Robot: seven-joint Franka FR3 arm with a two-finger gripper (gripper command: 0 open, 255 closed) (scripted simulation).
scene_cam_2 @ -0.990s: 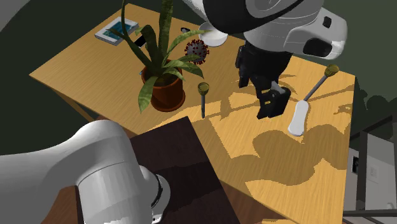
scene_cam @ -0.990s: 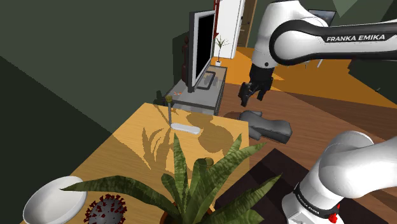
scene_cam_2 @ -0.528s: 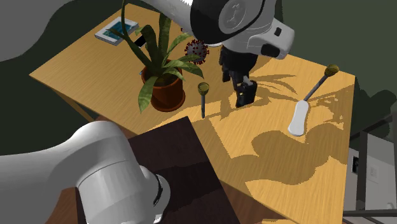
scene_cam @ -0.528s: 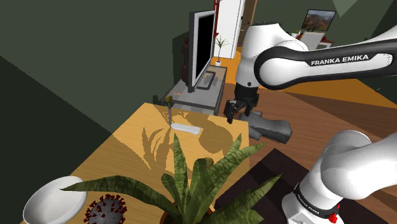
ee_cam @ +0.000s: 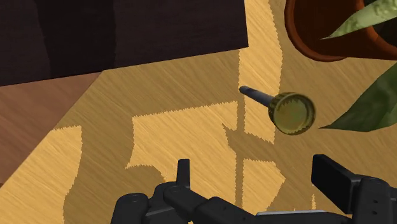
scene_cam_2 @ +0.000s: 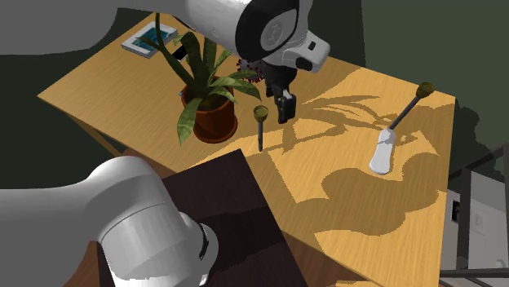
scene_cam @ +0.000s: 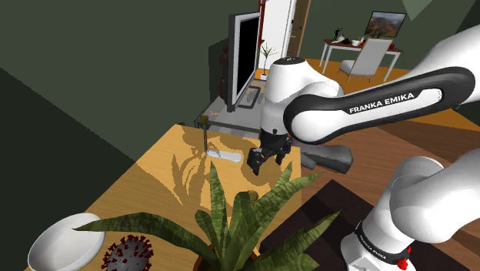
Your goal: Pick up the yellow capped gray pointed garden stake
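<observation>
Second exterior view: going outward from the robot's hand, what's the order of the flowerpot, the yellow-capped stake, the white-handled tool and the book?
From the hand:
1. Yellow-capped stake, standing right beside it, toward the table's near edge.
2. Flowerpot, further to the view's left.
3. White-handled tool, lying off to the view's right.
4. Book, at the table's far left corner.

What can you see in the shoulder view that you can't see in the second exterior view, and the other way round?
Shoulder view alone: a dark screen, a white bowl and a far white desk. Second exterior view alone: the yellow-capped stake standing upright beside the plant pot, and a book. Both: the leafy plant, the white-handled tool, the wooden table and the black pincer, open.
</observation>
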